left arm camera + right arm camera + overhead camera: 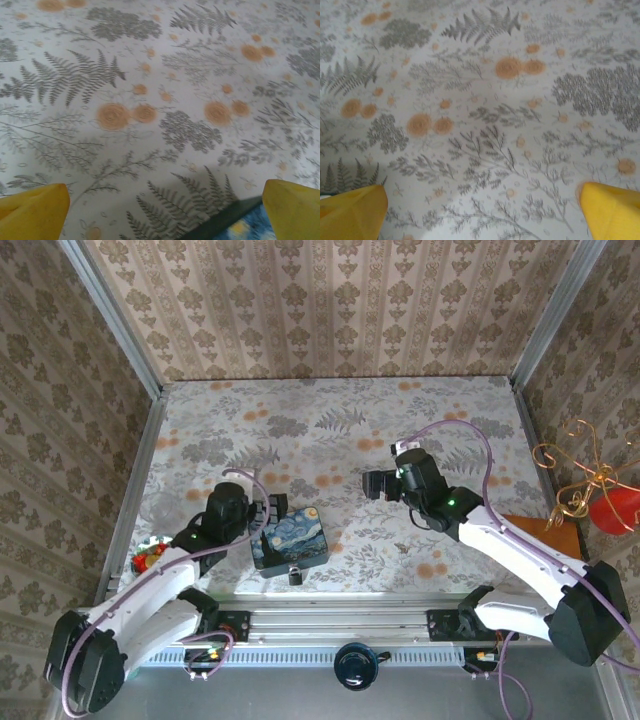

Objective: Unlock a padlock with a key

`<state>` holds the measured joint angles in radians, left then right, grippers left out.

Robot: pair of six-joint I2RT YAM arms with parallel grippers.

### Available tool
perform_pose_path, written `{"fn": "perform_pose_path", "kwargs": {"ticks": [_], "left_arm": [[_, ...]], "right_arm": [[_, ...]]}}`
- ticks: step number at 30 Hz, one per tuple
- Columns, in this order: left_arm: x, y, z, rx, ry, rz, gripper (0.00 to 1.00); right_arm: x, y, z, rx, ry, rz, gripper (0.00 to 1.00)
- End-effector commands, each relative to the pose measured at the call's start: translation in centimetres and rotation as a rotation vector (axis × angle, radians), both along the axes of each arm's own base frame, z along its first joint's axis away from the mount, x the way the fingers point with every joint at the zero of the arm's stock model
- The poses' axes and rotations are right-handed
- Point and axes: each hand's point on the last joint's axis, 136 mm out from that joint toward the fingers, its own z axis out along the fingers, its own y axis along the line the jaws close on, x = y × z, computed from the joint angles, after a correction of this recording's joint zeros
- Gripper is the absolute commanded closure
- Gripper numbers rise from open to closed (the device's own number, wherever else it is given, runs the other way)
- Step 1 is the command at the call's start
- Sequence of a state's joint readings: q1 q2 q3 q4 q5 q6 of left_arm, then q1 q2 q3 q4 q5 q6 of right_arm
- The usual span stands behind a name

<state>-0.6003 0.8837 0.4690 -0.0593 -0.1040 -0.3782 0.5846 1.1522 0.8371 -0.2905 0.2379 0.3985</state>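
Top view: the tiny dark-bodied padlock with a silvery shackle (297, 575) lies near the near edge of the fern-patterned table (200, 420), just beside the blue swirl-painted rectangular tin (290, 537).

Left wrist: the left gripper (162, 207) is spread wide and empty.

Right wrist: the right gripper (481, 210) is likewise wide and empty, so fetching the key and unlocking both look still to do.

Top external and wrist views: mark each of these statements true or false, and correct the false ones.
1. The padlock lies by the near side of the blue tin. True.
2. The right gripper is shut on the padlock. False: it is open over bare tablecloth.
3. The left gripper is open, beside the blue tin. True.
4. The blue tin sits in the far right corner. False: it sits left of centre, at the near side, by the left gripper.
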Motion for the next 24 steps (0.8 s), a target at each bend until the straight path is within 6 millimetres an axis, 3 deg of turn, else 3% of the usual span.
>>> {"fn": "perform_pose_path", "kwargs": {"ticks": [1, 9, 15, 24], "left_arm": [[-1.2, -0.6, 0.2, 0.031, 0.047, -0.007, 0.00], [-3.9, -2.4, -1.2, 0.057, 0.092, -0.065, 0.00], [-4.1, -2.0, -1.5, 0.030, 0.064, -0.042, 0.00], [-4.2, -0.7, -1.9, 0.001, 0.032, 0.020, 0.00]], "right_arm": [[-1.6, -1.9, -1.7, -0.067, 0.115, -0.074, 0.01], [-5.4, -1.0, -6.0, -0.069, 0.343, -0.050, 0.08], [-7.4, -1.7, -10.3, -0.122, 0.515, -0.096, 0.20], [-9.7, -2.6, -13.6, -0.140, 0.632, -0.137, 0.33]]}}
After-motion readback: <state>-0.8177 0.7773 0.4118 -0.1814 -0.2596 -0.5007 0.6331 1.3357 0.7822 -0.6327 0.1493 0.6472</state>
